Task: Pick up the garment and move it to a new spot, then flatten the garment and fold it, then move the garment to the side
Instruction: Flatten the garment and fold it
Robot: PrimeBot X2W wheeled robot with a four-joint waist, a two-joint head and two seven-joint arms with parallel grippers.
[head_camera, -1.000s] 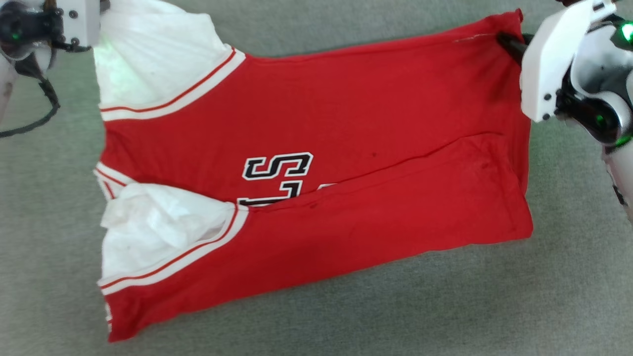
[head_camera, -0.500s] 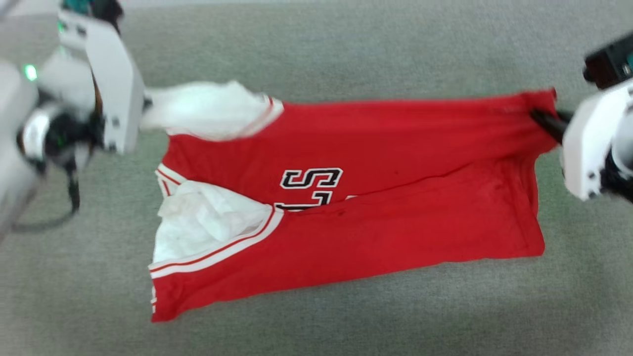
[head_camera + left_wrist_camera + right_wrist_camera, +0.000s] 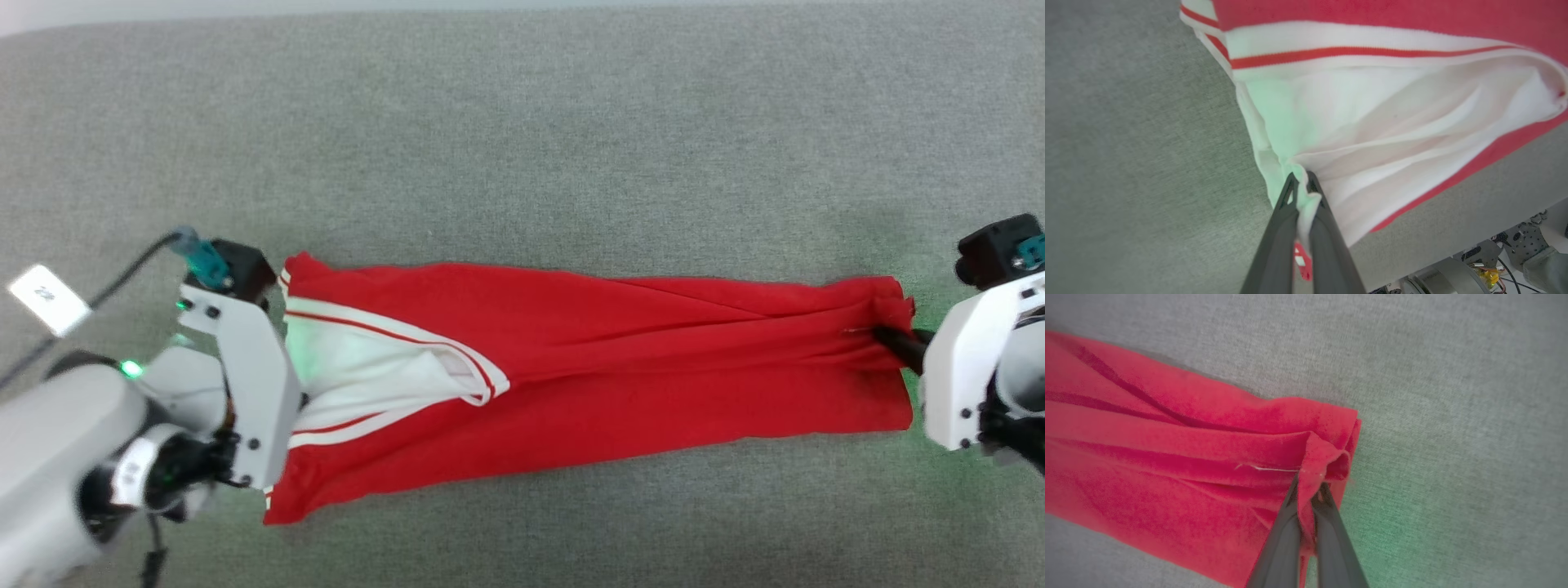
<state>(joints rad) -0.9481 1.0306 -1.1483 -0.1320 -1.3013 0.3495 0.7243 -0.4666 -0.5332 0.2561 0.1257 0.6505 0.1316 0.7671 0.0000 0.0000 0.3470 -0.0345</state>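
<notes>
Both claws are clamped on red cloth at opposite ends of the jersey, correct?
Not quite: the right claw is on red cloth, but the left claw is clamped on the white panel of the jersey, as the left wrist view shows. They do hold opposite ends.

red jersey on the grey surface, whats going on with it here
A two-armed robot is handling a red jersey that lies on a grey cloth-covered surface. Its left pincer is shut on the edge of the white part at one end. Its right pincer is shut on the bunched red hem at the other end. The jersey lies stretched between them as a long, narrow band, folded over lengthwise.
</notes>
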